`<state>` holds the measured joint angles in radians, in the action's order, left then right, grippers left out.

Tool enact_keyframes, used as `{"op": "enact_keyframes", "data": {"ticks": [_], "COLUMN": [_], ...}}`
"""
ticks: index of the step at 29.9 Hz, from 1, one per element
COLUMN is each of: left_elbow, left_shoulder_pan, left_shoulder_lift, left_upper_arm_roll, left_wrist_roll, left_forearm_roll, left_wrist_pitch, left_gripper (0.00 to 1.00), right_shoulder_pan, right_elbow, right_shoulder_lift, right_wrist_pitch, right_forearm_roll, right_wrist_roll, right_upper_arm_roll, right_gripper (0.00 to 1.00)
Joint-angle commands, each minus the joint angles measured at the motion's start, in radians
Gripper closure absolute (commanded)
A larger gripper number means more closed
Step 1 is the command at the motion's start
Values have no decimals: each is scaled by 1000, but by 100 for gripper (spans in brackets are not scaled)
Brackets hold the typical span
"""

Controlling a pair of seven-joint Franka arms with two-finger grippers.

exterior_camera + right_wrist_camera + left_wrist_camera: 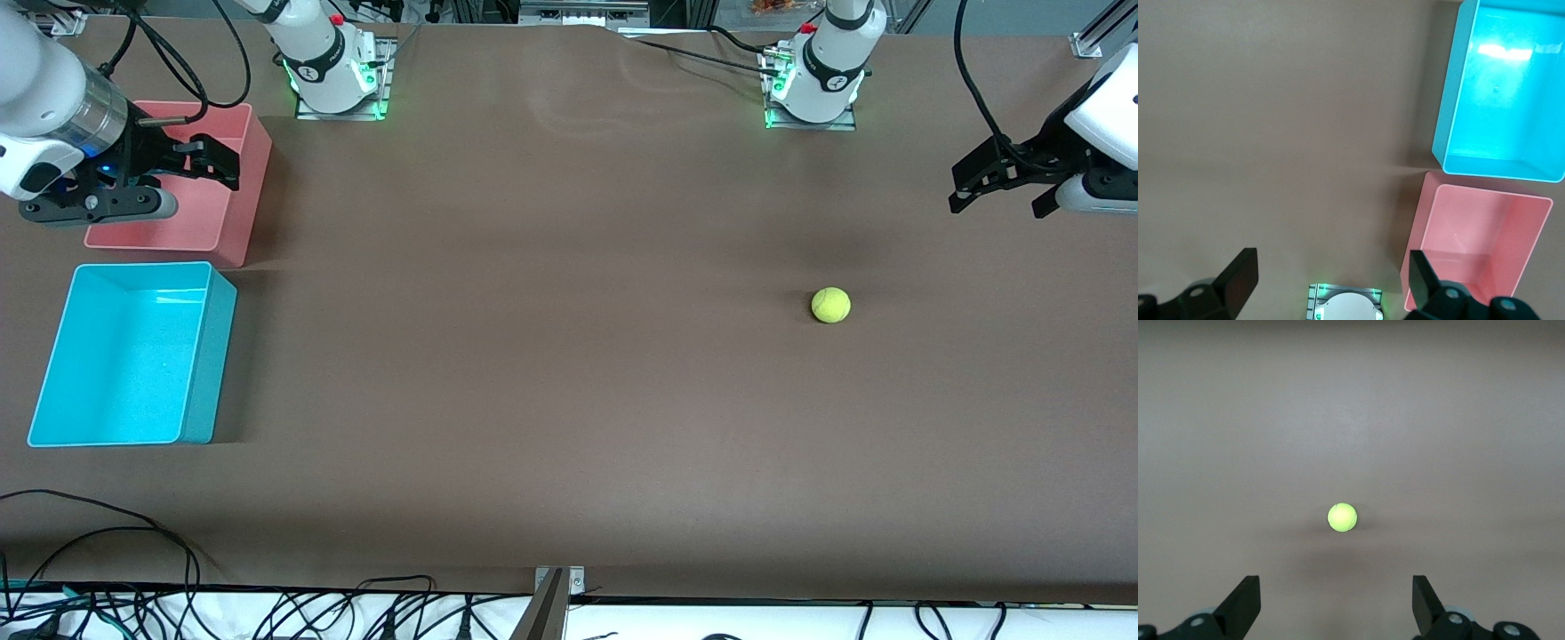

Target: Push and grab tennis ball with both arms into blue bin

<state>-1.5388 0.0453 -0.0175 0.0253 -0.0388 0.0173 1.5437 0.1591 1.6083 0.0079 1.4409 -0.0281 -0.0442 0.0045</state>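
The tennis ball (830, 305) lies on the brown table toward the left arm's end, and it also shows in the left wrist view (1342, 517). My left gripper (996, 207) hangs in the air over the table at that end, open and empty (1336, 583), apart from the ball. The blue bin (124, 364) stands empty at the right arm's end and also shows in the right wrist view (1498, 93). My right gripper (229, 167) hangs open and empty (1331, 257) over the edge of the pink bin.
A pink bin (222, 178) stands empty beside the blue bin, farther from the front camera; it also shows in the right wrist view (1478, 233). The arms' green-lit bases (336, 80) (813, 89) stand along the table's back edge. Cables lie along the front edge.
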Motion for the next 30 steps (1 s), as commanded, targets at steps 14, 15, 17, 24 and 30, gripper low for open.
{"op": "enact_keyframes", "data": {"ticks": [14,15,17,24,30], "left_elbow": [29,29,29,22,8], "left_shoulder_pan": [4,4,4,-8,-12], "left_shoulder_lift": [13,13,13,18,4], "left_upper_arm_roll": [4,4,5,2,-5], "left_wrist_roll": [-10,-10,-10,-9,-9], "left_forearm_roll": [3,3,3,1,3], "left_wrist_pitch": [-19,-19,-19,-16,-16], "left_gripper": [0,0,0,0,0], "right_shoulder_pan": [-4,-4,-4,-4,-4], "right_elbow": [-24,-24,-24,-24,-24], "right_shoulder_lift": [4,4,4,4,4], "right_wrist_pitch": [-23,-23,-23,-23,-23], "right_forearm_roll": [-12,-12,-12,-12,-12], "right_wrist_roll": [6,6,7,7,1], "right_upper_arm_roll": [0,0,0,0,0], "right_gripper": [0,0,0,0,0]}}
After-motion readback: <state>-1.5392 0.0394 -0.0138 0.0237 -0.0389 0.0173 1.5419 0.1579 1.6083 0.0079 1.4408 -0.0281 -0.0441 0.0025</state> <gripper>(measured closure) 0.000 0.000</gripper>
